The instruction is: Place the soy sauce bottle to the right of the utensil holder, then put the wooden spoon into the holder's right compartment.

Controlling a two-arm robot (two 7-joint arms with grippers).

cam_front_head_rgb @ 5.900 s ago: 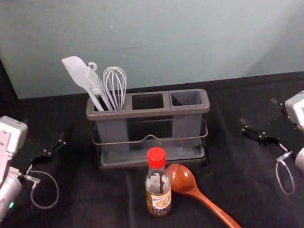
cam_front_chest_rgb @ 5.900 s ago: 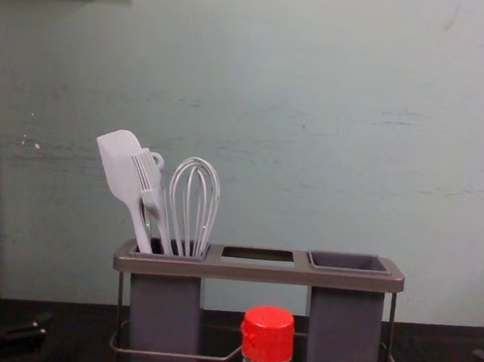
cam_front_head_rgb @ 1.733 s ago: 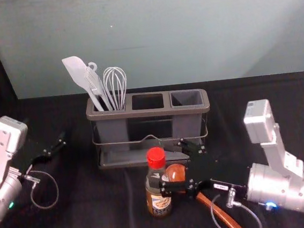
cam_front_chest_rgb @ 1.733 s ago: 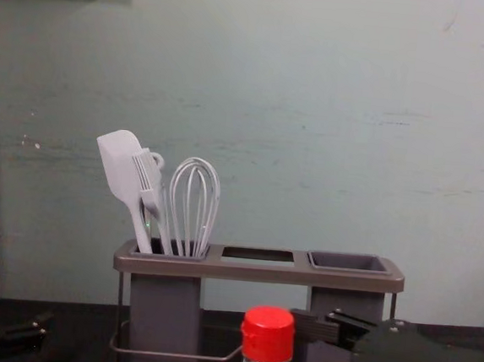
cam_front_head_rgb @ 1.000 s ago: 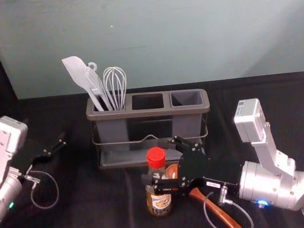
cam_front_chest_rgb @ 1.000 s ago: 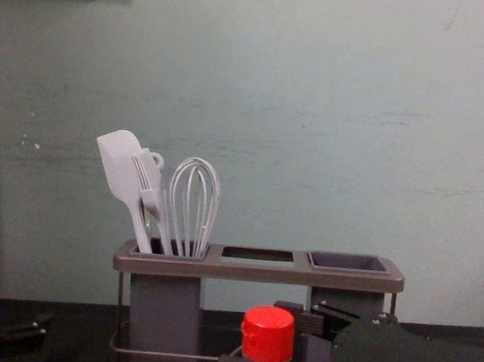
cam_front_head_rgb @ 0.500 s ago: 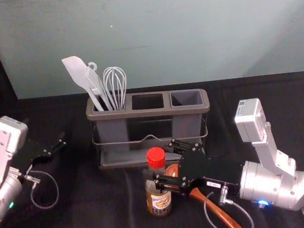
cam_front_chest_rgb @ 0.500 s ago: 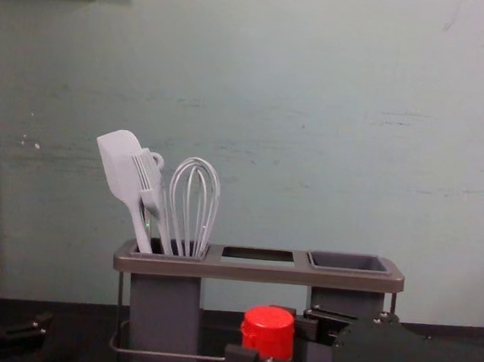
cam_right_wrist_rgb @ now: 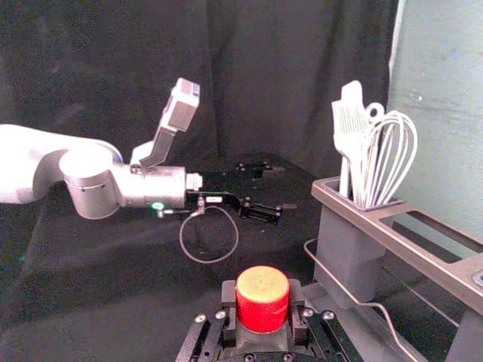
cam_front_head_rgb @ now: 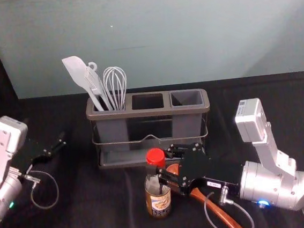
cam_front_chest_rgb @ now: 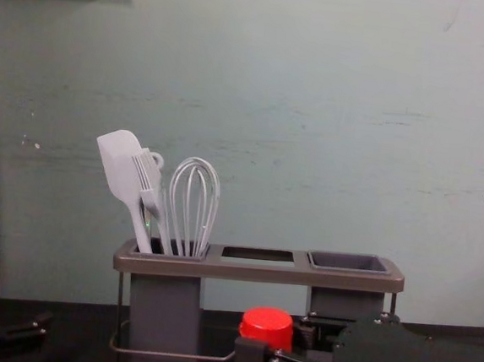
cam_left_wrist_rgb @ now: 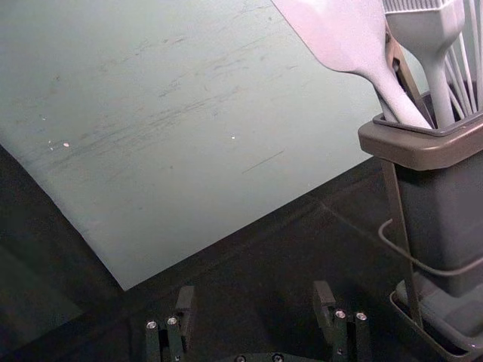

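As the head view shows it, the right pincer (cam_front_head_rgb: 158, 163) has the soy sauce bottle (cam_front_head_rgb: 161, 202) between its fingers, so I judge that the first placing is only begun. The wooden spoon (cam_front_head_rgb: 222, 214) lies partly under this pincer, and beyond it the utensil holder (cam_front_head_rgb: 148, 113) has no spoon in its right compartment (cam_front_head_rgb: 187, 127); both placings are left to do. The bottle looks transparent, with a printed label, and nearly upright. In the left wrist view, the left pincer (cam_left_wrist_rgb: 254, 298) is idle, its fingers apart and empty. In the right wrist view, the right pincer is closed on the bottle from two sides, around its red cap (cam_right_wrist_rgb: 263, 302) or just below. In the chest view, the cap rises beside this pincer's near finger; whether the base is lifted, I cannot tell.
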